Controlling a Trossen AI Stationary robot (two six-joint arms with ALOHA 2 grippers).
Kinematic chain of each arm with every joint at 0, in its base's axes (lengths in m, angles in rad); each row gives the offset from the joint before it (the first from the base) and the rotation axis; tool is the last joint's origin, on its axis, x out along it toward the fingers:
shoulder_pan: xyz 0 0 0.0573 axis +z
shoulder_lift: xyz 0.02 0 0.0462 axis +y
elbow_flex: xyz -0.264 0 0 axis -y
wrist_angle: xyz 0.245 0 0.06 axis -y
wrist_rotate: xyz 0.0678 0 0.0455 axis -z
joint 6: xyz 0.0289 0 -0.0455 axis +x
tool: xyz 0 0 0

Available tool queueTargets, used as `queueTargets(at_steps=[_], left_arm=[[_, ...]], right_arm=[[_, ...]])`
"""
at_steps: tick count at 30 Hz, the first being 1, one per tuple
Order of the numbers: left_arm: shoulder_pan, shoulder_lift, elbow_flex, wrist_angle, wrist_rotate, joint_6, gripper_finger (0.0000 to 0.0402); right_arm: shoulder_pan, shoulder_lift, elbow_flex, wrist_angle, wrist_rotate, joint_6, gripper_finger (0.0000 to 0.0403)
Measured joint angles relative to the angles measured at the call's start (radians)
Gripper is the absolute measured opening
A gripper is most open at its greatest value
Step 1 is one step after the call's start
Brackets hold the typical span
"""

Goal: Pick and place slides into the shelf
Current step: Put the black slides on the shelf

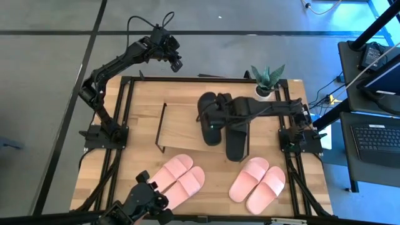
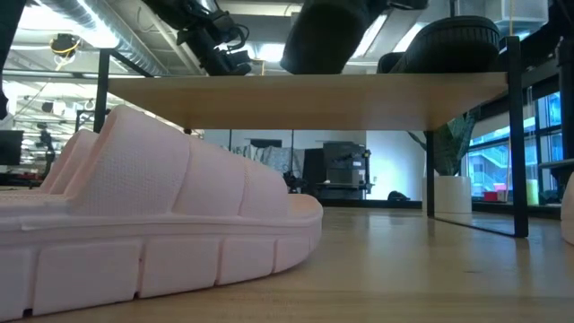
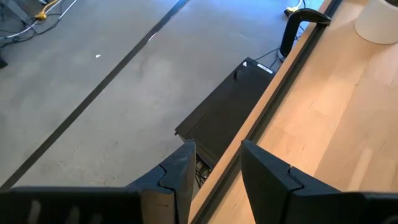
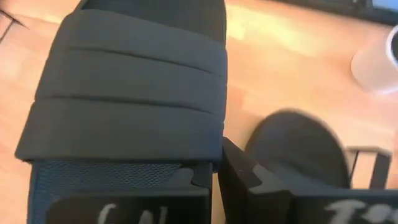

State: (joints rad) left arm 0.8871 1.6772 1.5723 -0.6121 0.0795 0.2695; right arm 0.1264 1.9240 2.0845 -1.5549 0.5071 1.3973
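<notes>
The slides are split up right now: one black slide (image 1: 209, 119) is held in the air above about mid-board by the right gripper and the other black slide (image 1: 237, 140) is up on the shelf just beside it, hanging over the shelf's near edge toward the pink ones. One pink pair (image 1: 178, 180) and the other pink pair (image 1: 257, 184) sit on the big table (image 1: 306, 187) in front of the shelf, not yet touched as far as I can tell. The right gripper (image 1: 211, 128) is over the shelf, right at the mid-board black slide, fingers pinched completely together; from its wrist cam the closed tips sit against the strap edge of that black slide (image 4: 130, 106), holding it up. The left gripper (image 1: 176, 62) is parked way off behind the shelf, past the table's far edge, looking at the floor, jaws partly apart and holding nothing (image 3: 214, 180). I'd say the black-pair step is basically wrapping up. Next it probably needs to set the held black slide on the shelf, pull the right arm clear and go for a pink slide, aiming at the bare stretch of board on the left arm's side, since that's where room is left.
</notes>
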Motion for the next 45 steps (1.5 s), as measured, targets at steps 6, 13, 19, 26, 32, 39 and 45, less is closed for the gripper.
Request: queueTargets(at_steps=[6,13,19,26,32,39,45], left_arm=[[0.000,0.000,0.000,0.000,0.000,-0.005,0.0119],[0.000,0.000,0.000,0.000,0.000,-0.006,0.0119],[0.000,0.000,0.000,0.000,0.000,-0.009,0.0119],[0.000,0.000,0.000,0.000,0.000,-0.053,0.0119],[0.000,0.000,0.000,0.000,0.000,-0.053,0.0119],[0.000,0.000,0.000,0.000,0.000,-0.053,0.0119],[0.000,0.000,0.000,0.000,0.000,-0.053,0.0119]], right_arm=[[0.079,0.000,-0.031,0.001,0.018,0.131,0.0012],[0.149,0.001,-0.046,-0.009,0.048,0.248,0.0012],[0.161,0.026,-0.042,-0.015,0.050,0.271,0.0012],[0.152,0.057,-0.042,-0.016,0.050,0.250,0.0012],[0.148,0.060,-0.048,-0.017,0.050,0.247,0.0012],[0.148,0.060,-0.048,-0.017,0.050,0.244,0.0012],[0.147,0.060,-0.071,-0.015,0.050,0.239,0.0012]])
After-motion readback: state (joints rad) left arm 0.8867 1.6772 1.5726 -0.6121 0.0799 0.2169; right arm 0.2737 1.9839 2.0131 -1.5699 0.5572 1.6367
